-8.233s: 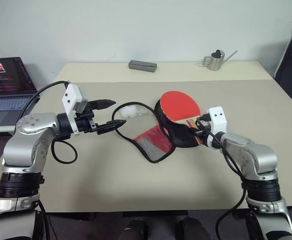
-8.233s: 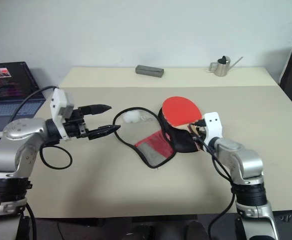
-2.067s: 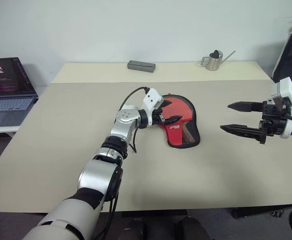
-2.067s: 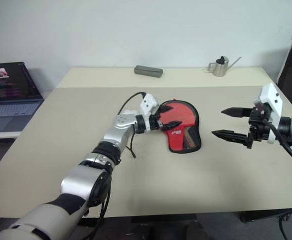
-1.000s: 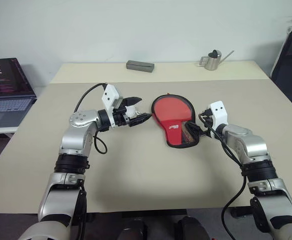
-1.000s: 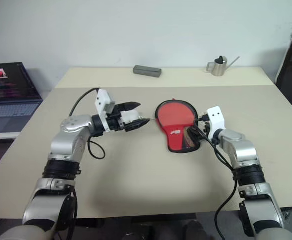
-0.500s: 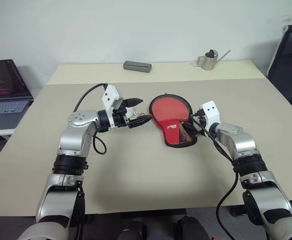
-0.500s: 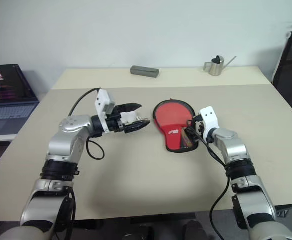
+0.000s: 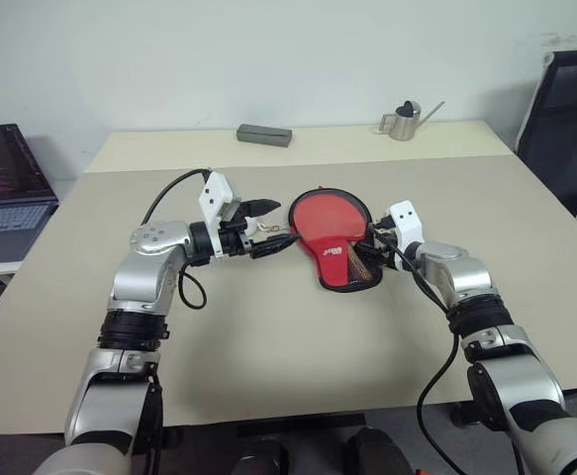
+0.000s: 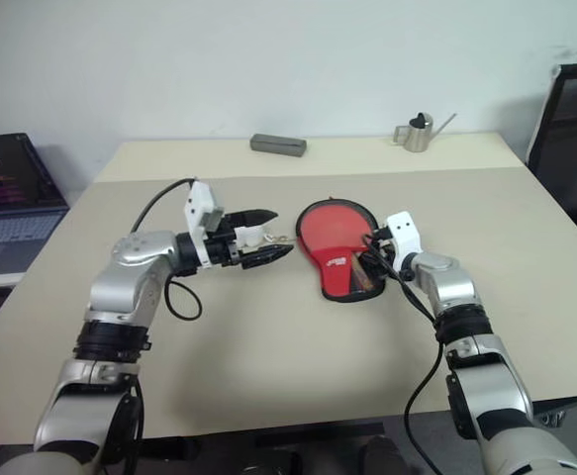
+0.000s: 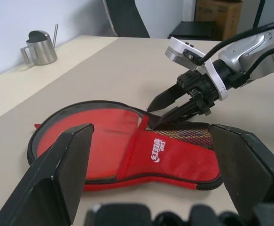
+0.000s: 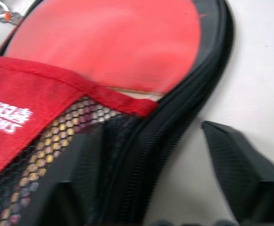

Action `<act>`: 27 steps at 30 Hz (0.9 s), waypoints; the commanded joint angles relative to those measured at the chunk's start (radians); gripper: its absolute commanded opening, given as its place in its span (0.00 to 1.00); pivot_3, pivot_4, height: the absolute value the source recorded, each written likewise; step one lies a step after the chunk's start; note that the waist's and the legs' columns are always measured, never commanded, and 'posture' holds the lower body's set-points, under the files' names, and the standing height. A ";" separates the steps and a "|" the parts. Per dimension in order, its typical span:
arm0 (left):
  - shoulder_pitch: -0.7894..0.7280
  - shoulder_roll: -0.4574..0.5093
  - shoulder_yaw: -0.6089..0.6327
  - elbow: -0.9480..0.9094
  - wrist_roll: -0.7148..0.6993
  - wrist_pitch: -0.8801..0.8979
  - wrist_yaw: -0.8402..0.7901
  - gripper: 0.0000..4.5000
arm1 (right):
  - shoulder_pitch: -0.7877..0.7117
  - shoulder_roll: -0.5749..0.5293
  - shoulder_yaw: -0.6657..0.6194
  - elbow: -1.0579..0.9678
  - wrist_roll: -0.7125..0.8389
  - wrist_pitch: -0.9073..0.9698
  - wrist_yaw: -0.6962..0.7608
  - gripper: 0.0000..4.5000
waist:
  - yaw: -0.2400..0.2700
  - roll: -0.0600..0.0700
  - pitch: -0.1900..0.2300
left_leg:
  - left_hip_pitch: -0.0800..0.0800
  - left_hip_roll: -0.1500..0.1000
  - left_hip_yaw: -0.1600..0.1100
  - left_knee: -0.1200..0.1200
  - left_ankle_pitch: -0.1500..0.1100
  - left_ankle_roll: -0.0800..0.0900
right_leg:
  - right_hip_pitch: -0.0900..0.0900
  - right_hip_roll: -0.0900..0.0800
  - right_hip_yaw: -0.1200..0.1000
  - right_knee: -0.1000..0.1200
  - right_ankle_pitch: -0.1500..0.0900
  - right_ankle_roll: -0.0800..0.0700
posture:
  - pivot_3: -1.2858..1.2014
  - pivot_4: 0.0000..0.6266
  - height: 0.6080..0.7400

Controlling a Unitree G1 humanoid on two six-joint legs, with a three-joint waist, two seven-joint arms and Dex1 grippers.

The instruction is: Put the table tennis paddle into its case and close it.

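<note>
the case lies flat in the middle of the table, its long axis running from the round end, far from the robot, to the narrow mesh end nearer it. the left gripper hovers just left of it, jaws open. the right gripper straddles the narrow end's edge with jaws apart; the right wrist view shows a finger on each side.

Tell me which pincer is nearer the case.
Right. The right pincer is at the case, its fingers straddling the black edge by the mesh pocket. The left pincer hovers open just off the round end, fingers apart.
</note>
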 commanded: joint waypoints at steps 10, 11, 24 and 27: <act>0.024 0.050 0.004 -0.085 -0.042 0.037 -0.057 0.95 | 0.010 0.040 0.001 0.028 -0.015 0.051 -0.024 0.00 | 0.001 0.000 0.000 | 0.004 0.006 0.000 -0.001 0.001 -0.003 | 0.001 0.007 0.001 0.000 0.004 -0.005 | 0.52 0.24 1.00; 0.030 0.057 0.003 -0.092 -0.046 0.043 -0.066 0.95 | 0.007 0.041 -0.007 0.028 -0.012 0.055 -0.032 0.00 | 0.001 0.000 0.000 | 0.004 0.006 0.000 -0.001 0.001 -0.003 | 0.002 0.007 0.001 0.000 0.004 -0.005 | 0.52 0.24 1.00; 0.109 0.187 0.017 -0.197 -0.127 0.165 -0.169 0.95 | 0.020 0.034 -0.135 -0.198 0.096 0.350 -0.115 0.00 | 0.012 0.000 0.000 | 0.004 0.006 0.000 -0.003 0.001 -0.003 | 0.001 0.007 0.001 -0.001 0.004 -0.005 | 0.52 0.24 1.00; 0.127 0.201 0.015 -0.235 -0.155 0.198 -0.177 0.95 | 0.033 0.033 -0.161 -0.276 0.118 0.429 -0.147 0.00 | 0.017 0.000 0.000 | -0.001 0.006 -0.001 -0.002 0.001 -0.003 | -0.002 0.007 0.000 -0.002 0.004 -0.005 | 0.52 0.24 1.00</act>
